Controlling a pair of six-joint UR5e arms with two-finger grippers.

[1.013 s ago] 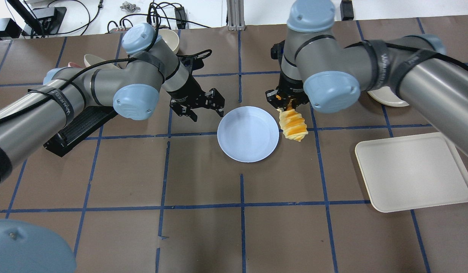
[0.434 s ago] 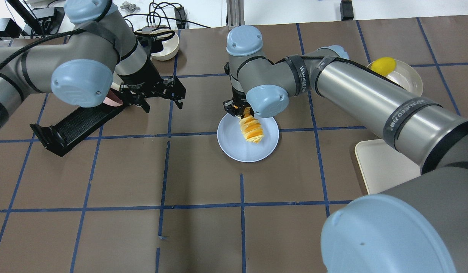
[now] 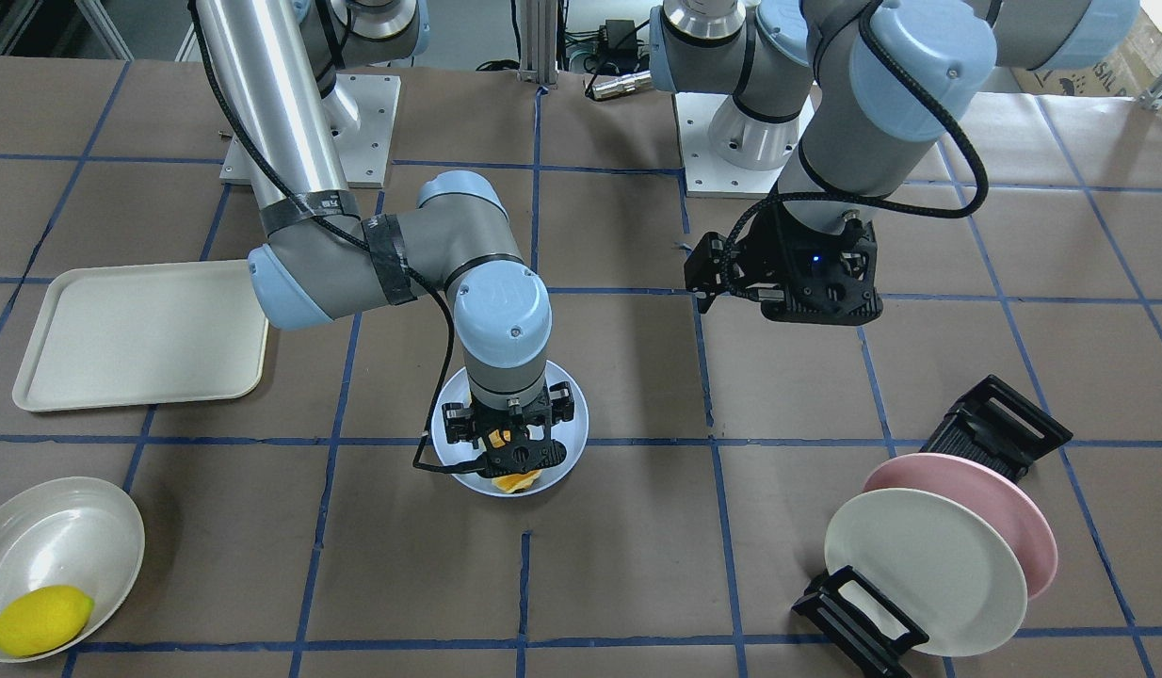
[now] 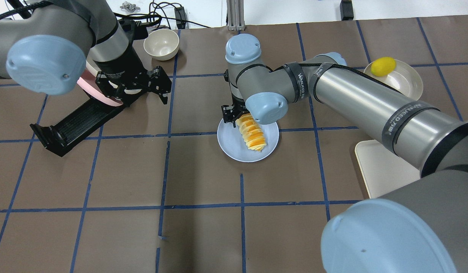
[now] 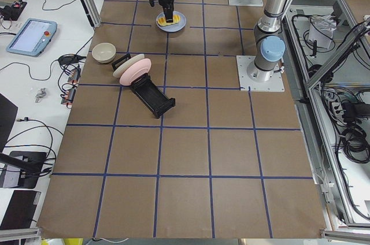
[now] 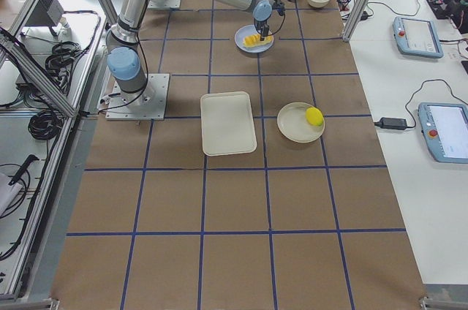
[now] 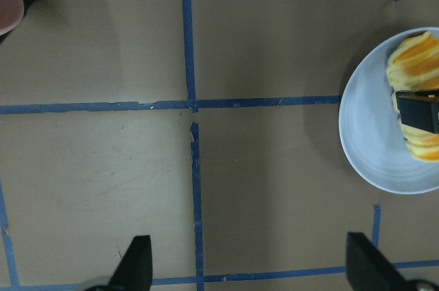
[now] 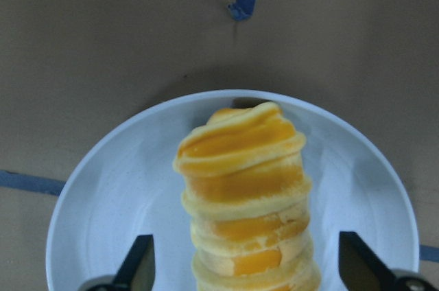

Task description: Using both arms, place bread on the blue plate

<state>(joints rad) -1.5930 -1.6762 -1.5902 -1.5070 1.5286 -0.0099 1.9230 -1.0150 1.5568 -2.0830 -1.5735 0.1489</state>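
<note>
My right arm [image 4: 351, 94] comes in from the plate's right side, elbow bent, with the wrist turned straight down over the far rim of the plate [image 4: 230, 148]. The right pincer [image 8: 247, 257] stands apart. Its own camera shows a fingertip on each side of the bread [image 4: 252, 134] with plate showing in both gaps, so nothing is gripped. The bread lies on the plate, running from the far rim toward the near right edge.

My left arm [image 3: 854, 113] is folded with its wrist also pointing down. The left pincer [image 7: 248, 263] hangs high over the counter [image 4: 203, 178], well to the plate's left and clear of the pink plate [image 4: 101, 96] in its rack [image 4: 73, 125]. Its fingers are spread wide with only counter between them.

From overhead, the right wrist's blue cap covers most of that pincer. The front-facing view hides nearly all the bread behind it, leaving one orange end. The left wrist camera catches the plate at its right edge, with one dark finger crossing the bread.
</note>
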